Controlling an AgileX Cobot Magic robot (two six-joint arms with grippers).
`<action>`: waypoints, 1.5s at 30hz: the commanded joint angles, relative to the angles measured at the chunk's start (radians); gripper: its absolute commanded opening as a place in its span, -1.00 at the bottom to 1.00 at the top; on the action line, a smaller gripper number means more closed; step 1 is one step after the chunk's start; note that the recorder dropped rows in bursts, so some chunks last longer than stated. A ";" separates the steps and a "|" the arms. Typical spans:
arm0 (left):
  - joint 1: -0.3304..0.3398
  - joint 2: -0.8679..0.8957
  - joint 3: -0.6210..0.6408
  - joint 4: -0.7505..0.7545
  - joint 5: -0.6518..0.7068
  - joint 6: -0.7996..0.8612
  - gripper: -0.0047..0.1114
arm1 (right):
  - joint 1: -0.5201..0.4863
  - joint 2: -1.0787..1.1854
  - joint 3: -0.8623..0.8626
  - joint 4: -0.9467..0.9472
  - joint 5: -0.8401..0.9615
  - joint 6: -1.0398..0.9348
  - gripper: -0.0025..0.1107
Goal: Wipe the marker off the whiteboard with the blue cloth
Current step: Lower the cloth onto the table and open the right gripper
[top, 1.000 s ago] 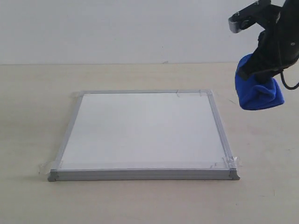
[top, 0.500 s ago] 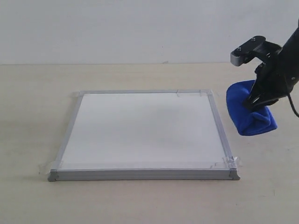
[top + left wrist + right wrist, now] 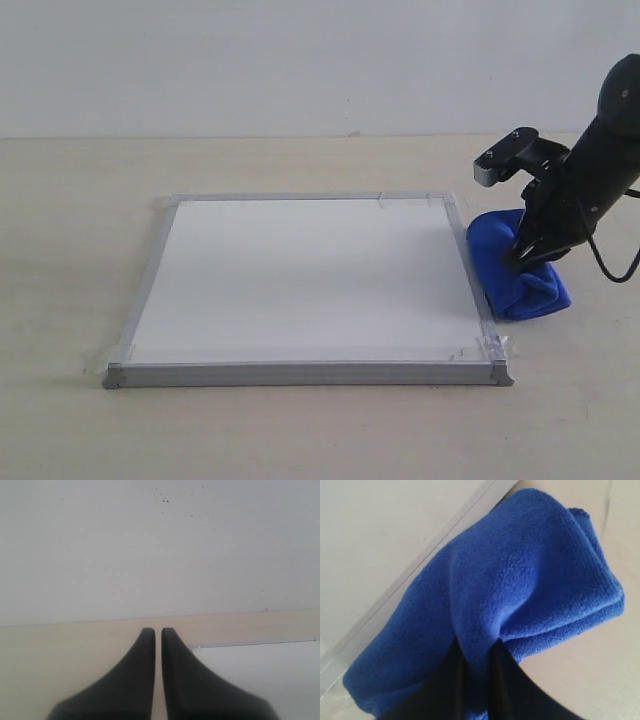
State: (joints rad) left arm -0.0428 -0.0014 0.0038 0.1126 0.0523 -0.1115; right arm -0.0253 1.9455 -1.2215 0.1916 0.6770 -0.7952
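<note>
The whiteboard [image 3: 300,275] lies flat on the table, and its white face shows no marker line in any view. The blue cloth [image 3: 505,285] sits low on the table against the board's right frame, bunched up. My right gripper [image 3: 525,258] comes down from the right and is shut on a fold of the cloth. In the right wrist view the cloth [image 3: 520,575] fills the middle, pinched at my right gripper [image 3: 476,652], with the board [image 3: 375,535] beside it. My left gripper [image 3: 157,631] is shut on nothing, raised well above the table.
The beige table [image 3: 300,430] reaches on all sides of the board. A white wall [image 3: 300,60] stands behind it. Clear tape bits sit at the board's near corners [image 3: 495,350]. A cable [image 3: 615,265] loops off the right arm.
The right gripper has come down and to the left with the cloth, from above the table's far right to table level beside the board's right frame.
</note>
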 commanded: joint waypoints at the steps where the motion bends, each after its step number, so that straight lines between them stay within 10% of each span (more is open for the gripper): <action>1: -0.003 0.001 -0.004 0.001 0.000 -0.001 -0.84 | -0.005 0.019 0.003 0.001 -0.019 -0.010 -0.96; 7: -0.003 0.001 -0.004 0.001 0.000 -0.001 -0.84 | -0.005 0.023 0.003 0.001 -0.024 -0.003 -0.82; 15: -0.003 0.001 -0.004 0.001 0.000 -0.001 -0.84 | -0.005 0.023 0.003 -0.027 -0.080 0.130 0.40; 24: -0.003 0.001 -0.004 0.001 0.000 -0.001 -0.84 | -0.005 0.003 -0.057 -0.166 -0.017 0.403 0.33; 33: -0.003 0.001 -0.004 0.001 0.000 -0.001 -0.84 | 0.010 -0.080 -0.081 0.149 0.003 0.327 -0.96; 45: -0.003 0.001 -0.004 0.001 0.000 -0.001 -0.84 | 0.035 0.016 0.012 0.004 -0.139 0.457 -0.96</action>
State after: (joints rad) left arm -0.0428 -0.0014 0.0038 0.1126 0.0523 -0.1115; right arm 0.0098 1.9599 -1.2171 0.2719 0.5698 -0.3956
